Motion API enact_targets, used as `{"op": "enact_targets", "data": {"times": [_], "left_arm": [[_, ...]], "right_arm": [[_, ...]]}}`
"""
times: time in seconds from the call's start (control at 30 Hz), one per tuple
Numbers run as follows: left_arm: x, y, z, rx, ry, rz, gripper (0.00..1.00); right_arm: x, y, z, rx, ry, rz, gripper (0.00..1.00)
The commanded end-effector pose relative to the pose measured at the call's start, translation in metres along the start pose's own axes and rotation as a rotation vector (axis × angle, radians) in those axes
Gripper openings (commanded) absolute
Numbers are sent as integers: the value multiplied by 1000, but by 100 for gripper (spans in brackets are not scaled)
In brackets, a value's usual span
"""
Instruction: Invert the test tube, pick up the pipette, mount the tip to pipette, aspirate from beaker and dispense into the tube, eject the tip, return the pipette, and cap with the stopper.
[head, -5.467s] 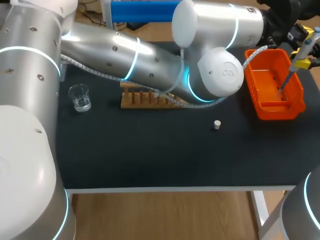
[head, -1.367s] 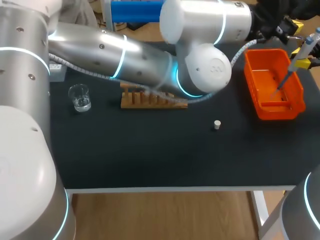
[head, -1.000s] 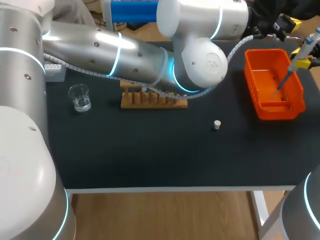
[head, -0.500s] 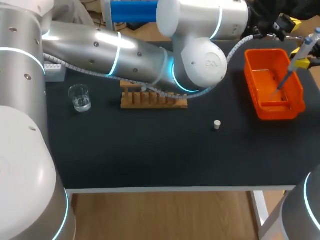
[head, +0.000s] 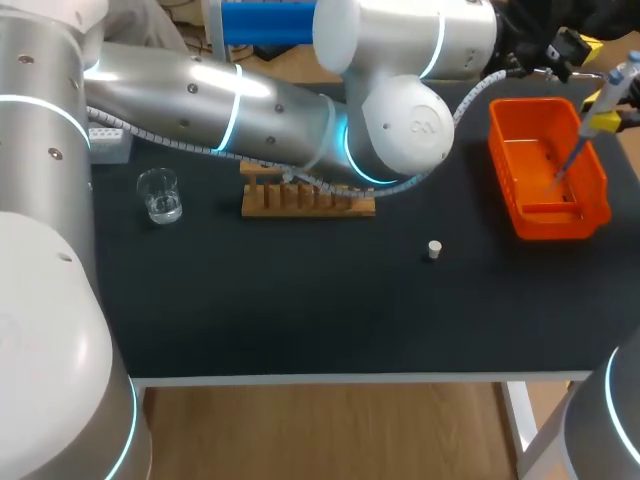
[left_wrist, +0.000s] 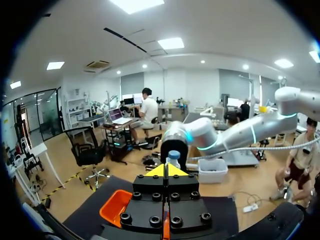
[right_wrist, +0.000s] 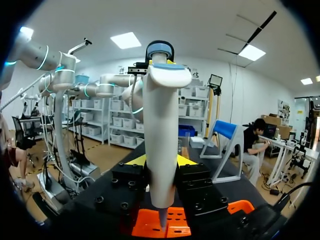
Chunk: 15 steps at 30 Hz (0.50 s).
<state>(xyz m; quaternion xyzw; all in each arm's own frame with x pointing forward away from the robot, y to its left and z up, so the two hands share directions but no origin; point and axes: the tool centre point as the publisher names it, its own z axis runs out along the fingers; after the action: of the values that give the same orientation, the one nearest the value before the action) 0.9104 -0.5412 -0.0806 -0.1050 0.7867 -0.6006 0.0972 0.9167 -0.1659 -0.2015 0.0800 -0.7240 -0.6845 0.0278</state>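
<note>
My right gripper (head: 607, 121) holds the white pipette (head: 612, 95) upright at the far right, its thin lower end pointing down into the orange bin (head: 545, 215). In the right wrist view the gripper (right_wrist: 161, 164) is shut on the pipette (right_wrist: 160, 125), which has a blue button on top, above the bin (right_wrist: 145, 226). My left arm reaches across the table's back; its gripper (head: 572, 48) is beyond the bin's far edge, shut and empty (left_wrist: 167, 170). A glass beaker (head: 159, 195) stands at the left. A small white stopper (head: 433, 249) lies mid-table.
A wooden tube rack (head: 305, 201) stands behind the middle of the table, partly hidden under my left arm. A tip box (head: 106, 142) peeks out at the far left. The black mat's front half holds only the stopper. The left wrist view shows the orange bin (left_wrist: 116, 207) below.
The left arm's elbow has swung a little toward the back left and then stayed still. The pipette has shifted slightly over the bin.
</note>
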Motion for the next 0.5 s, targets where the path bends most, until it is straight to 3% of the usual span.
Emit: {"op": "enact_targets", "data": {"times": [0.03,0.5], "left_arm": [[1,-4,-1,-24,-6,-1,0],[1,-4,-1,-24,-6,-1,0]], "right_arm": [[2,4,2,13,-8,4,0],[1,9,1,13,-25,18,0]]}}
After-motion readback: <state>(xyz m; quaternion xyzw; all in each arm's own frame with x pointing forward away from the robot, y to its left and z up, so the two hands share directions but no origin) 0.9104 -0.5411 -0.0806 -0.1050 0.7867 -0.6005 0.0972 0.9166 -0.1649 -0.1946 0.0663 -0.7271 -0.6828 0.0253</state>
